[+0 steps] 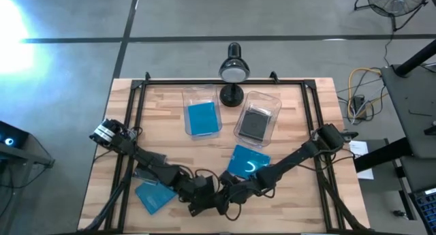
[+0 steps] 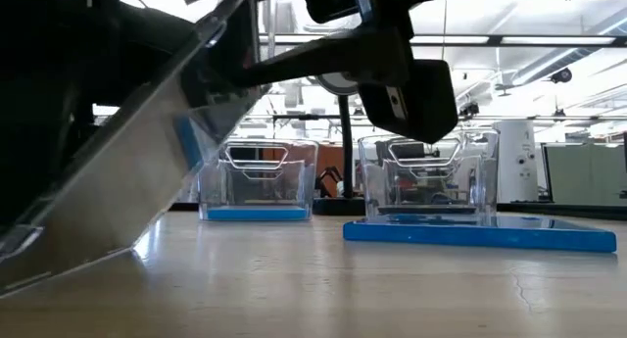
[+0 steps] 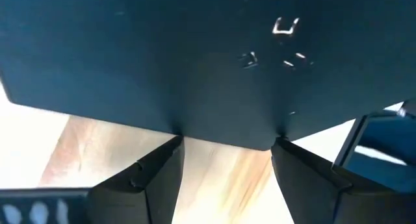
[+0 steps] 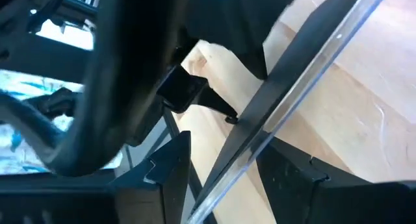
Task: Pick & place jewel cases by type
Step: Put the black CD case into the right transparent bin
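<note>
Two clear bins stand at the far centre of the table point(image 1: 300, 194). The left bin point(image 1: 201, 114) contains one blue jewel case point(image 1: 202, 118); the right bin point(image 1: 257, 116) contains one dark jewel case point(image 1: 255, 124). Near the front edge, the left gripper point(image 1: 204, 199) and the right gripper point(image 1: 228, 194) meet; both are part open at a tilted dark case point(image 3: 195, 62), its clear edge between the right fingers point(image 4: 162, 178). Blue cases lie flat beside them: one at left point(image 1: 154, 195), one at right point(image 1: 245, 161).

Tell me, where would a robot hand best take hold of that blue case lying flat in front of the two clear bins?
The blue case lies flat on the table, thin as a card in the low view, so a grab around its faces is out. Probably best to come from above and pinch a free edge, away from the right arm beside it.
</note>
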Controlling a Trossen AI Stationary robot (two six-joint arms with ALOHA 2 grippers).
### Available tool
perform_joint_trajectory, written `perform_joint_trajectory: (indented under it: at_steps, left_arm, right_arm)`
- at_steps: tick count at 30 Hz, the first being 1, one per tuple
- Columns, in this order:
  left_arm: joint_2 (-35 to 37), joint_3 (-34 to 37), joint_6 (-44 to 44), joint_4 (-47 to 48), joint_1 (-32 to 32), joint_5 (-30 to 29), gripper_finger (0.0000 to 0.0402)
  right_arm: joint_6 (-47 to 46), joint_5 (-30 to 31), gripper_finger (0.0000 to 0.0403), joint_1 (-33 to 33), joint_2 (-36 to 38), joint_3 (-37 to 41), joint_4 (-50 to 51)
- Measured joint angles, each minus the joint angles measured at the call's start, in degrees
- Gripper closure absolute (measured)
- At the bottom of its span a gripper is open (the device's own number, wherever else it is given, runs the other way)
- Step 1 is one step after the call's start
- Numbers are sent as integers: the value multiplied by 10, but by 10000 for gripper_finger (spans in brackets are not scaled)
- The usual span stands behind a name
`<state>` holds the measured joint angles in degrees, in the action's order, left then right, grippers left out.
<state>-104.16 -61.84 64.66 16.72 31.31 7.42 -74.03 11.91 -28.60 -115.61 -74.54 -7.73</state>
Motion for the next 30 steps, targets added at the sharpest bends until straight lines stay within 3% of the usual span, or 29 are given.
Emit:
perform_joint_trajectory:
  at_steps: [6,16,19,23,30]
  left_arm:
    - [0,0,4,-7,1,-11,188]
    - [0,-30,-73,-7,11,-141,188]
    - [1,-42,-110,-1,15,-154,188]
    - [8,-63,-121,34,18,-157,188]
    - [57,-78,-109,63,43,-183,188]
  right_arm:
    - [-59,-5,260,0,0,0,28]
    - [-96,-21,348,5,0,0,78]
    - [-93,-13,372,5,4,1,95]
    - [-59,31,392,5,31,1,143]
    - [22,188,394,5,147,1,302]
